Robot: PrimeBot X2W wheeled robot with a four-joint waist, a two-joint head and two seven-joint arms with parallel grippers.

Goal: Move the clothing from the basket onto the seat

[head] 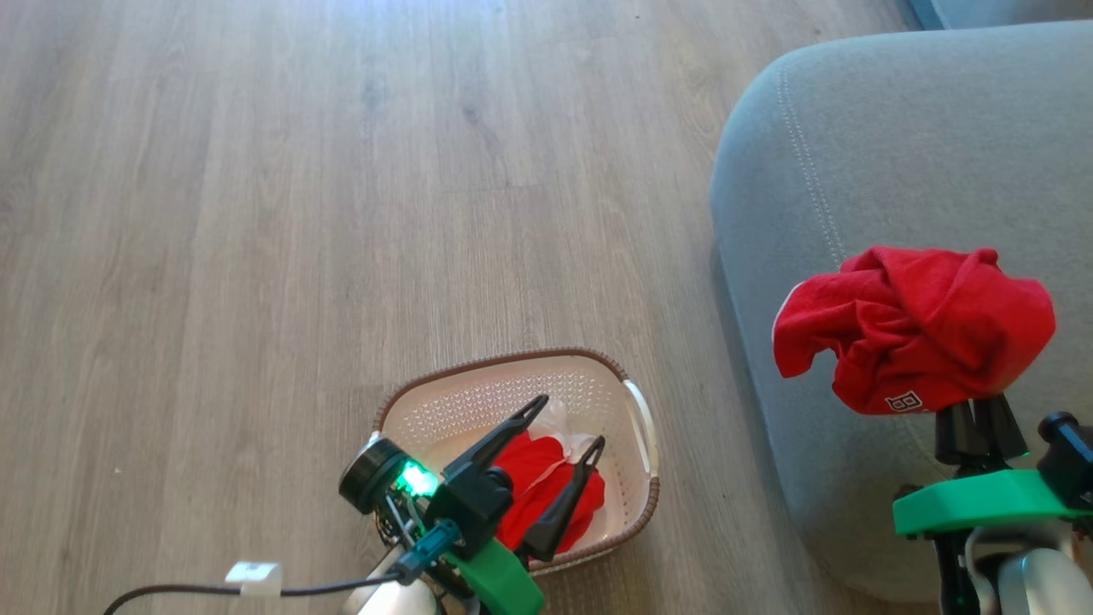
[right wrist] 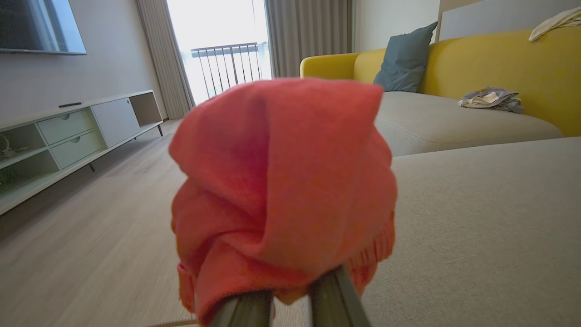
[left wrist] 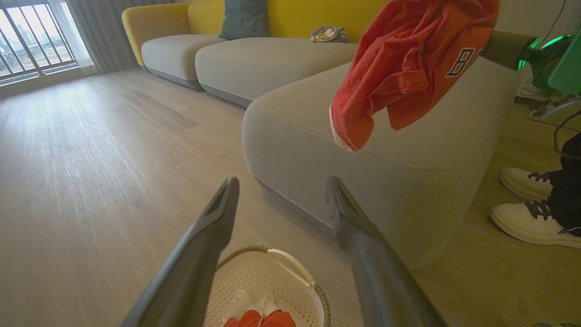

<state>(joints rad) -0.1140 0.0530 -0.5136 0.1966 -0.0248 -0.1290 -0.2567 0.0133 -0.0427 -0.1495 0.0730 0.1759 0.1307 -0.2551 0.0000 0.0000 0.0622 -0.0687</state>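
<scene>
- Right gripper [head: 980, 418] clamped on red garment [head: 914, 325], aloft well right of the basket [head: 478, 401], over grey seat [head: 897, 154].
- Left gripper [head: 570, 420], fingers spread apart, hanging over the basket.
- Second, red-and-white garment [head: 529, 465] bunched inside the basket.

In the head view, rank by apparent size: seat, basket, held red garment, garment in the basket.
Seat, largest.
Basket and held garment look alike; the garment is nearer the camera, so unranked.
Garment in the basket, smallest, partly hidden.

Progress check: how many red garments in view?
2. One red garment hangs from the right gripper over the seat; the other garment lies in the basket below the left gripper. More may hide beneath.
</scene>
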